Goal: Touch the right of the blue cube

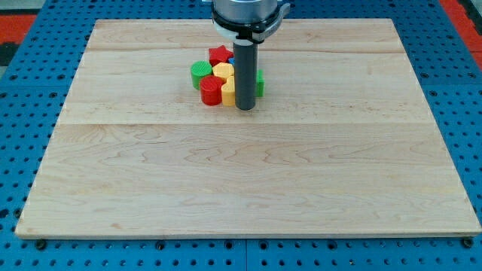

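Observation:
A tight cluster of blocks sits on the wooden board point(248, 188) near the view's top centre. My tip point(245, 110) rests at the cluster's lower right edge. The rod hides most of the blue cube; only a thin blue sliver point(232, 59) shows at the rod's left side, beside the red star point(219, 54). A green block point(260, 83) peeks out to the right of the rod. Left of the rod are a yellow block point(224, 71), a second yellow block point(229, 93), a red cylinder point(211, 90) and a green cylinder point(200, 74).
The arm's grey and white mount point(248, 15) hangs over the board's top edge. A blue perforated table point(22, 150) surrounds the board, with red areas at the view's top corners.

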